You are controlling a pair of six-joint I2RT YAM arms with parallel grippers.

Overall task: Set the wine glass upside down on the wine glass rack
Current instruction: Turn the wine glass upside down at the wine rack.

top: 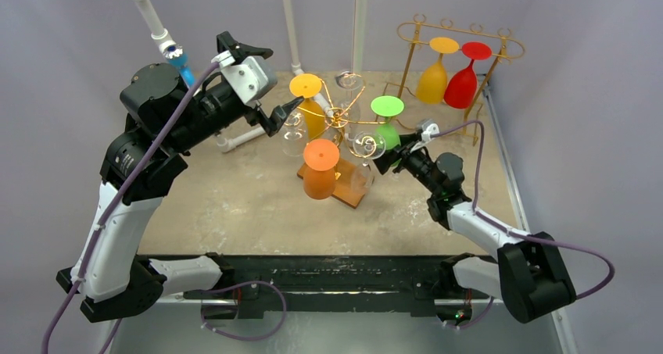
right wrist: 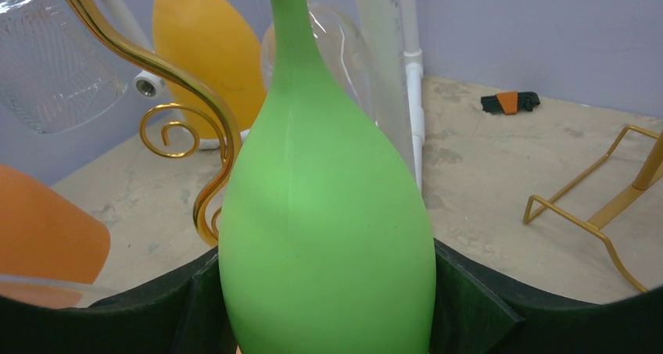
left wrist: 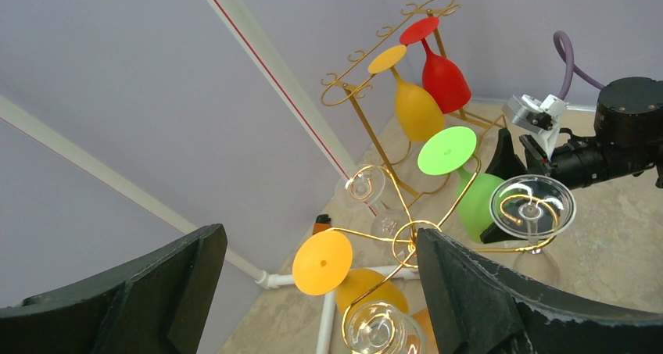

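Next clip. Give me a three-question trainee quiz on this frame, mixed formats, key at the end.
1. True or false: the right end effector is shut on the green wine glass.
2. The green wine glass is: A upright on its base, B upside down, C lying flat on the table.
3. Fill in: the left end effector is ___ and holds nothing.
Key: 1 true; 2 B; 3 open.

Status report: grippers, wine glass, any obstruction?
Left gripper open near gold rack. Right gripper shut on green wine glass, inverted at rack. Clear glass hangs close beside it.
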